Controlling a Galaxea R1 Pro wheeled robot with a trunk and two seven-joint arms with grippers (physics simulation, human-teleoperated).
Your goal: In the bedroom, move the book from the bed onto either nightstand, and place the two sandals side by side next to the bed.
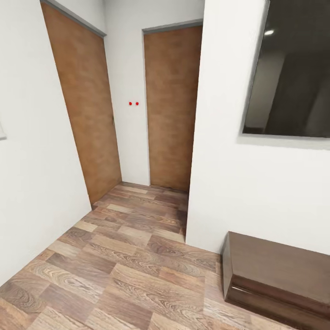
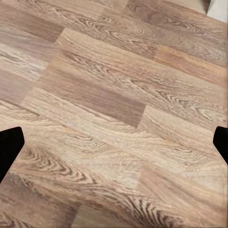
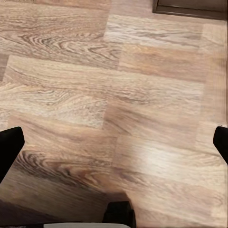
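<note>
Brown wood-plank floor (image 1: 119, 261) runs to two brown doors (image 1: 172, 110) set in white walls (image 1: 36, 183). A low dark brown glossy TV cabinet stands against the wall under a dark TV screen. The left tool (image 2: 114, 142) and right tool (image 3: 114, 142) hang over bare planks, both spread wide and holding nothing.
</note>
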